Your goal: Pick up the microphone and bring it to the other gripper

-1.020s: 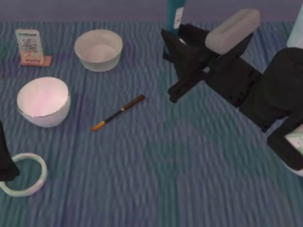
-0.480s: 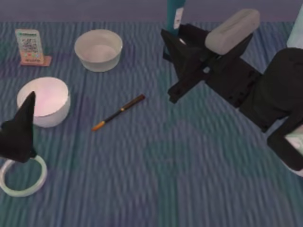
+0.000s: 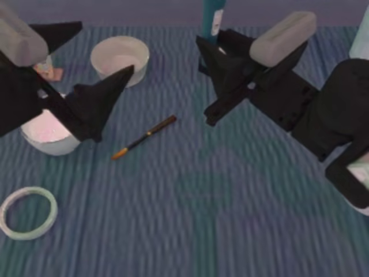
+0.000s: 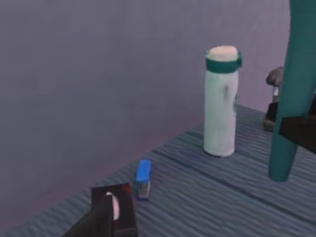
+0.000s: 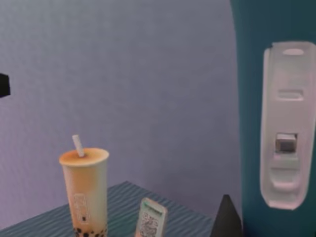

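The microphone [image 3: 212,16], judged light, rigid and smooth, stood upright clamped in the right hand [image 3: 212,49] beyond the brush [image 3: 144,137]; the spread-fingered left hand [image 3: 86,72] should grasp its teal handle.

Table [image 3: 190,231]: covered edge to edge in blue-teal cloth, fine ribbed stripes, faint darker blotches near the middle.
Wall [image 4: 98,74]: plain, flat purple-grey, rising directly behind the table's far edge.
Wall, other wrist view [image 5: 123,89]: same bare purple-grey, meeting the table's striped edge low down.
Far strip [image 3: 115,11]: narrow band of wall colour beyond the table.
Light: soft, even, without hard shadows on the table.
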`<move>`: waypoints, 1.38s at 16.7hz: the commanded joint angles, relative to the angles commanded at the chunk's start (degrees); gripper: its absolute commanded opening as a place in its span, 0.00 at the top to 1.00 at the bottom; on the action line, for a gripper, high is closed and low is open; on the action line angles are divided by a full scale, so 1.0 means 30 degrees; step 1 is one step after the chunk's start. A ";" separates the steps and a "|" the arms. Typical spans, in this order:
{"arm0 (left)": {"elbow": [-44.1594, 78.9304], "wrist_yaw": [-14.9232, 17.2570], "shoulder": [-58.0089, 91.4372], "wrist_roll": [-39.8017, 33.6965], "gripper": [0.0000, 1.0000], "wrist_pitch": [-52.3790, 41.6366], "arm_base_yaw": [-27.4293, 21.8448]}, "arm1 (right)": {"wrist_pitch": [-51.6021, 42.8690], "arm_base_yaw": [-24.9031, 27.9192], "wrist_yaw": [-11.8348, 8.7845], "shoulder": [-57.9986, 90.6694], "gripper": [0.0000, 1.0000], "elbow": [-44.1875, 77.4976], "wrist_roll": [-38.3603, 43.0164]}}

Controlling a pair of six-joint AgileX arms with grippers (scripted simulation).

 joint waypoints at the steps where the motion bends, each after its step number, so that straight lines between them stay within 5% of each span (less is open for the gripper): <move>1: 0.0674 0.0643 0.1108 0.0100 0.00 0.0399 -0.0298 | 0.0000 0.0000 0.0000 0.0000 1.00 0.0000 0.0000; 6: 0.2840 0.2634 0.4398 0.0454 0.00 0.1712 -0.1219 | 0.0000 0.0000 0.0000 0.0000 1.00 0.0000 0.0000; 12: 0.2898 0.2641 0.4506 0.0453 0.00 0.1740 -0.1202 | 0.0000 0.0000 0.0000 0.0000 1.00 0.0000 0.0000; 23: 0.7906 -0.1006 1.0952 0.0312 0.00 0.3361 -0.5069 | 0.0000 0.0000 0.0000 0.0000 1.00 0.0000 0.0000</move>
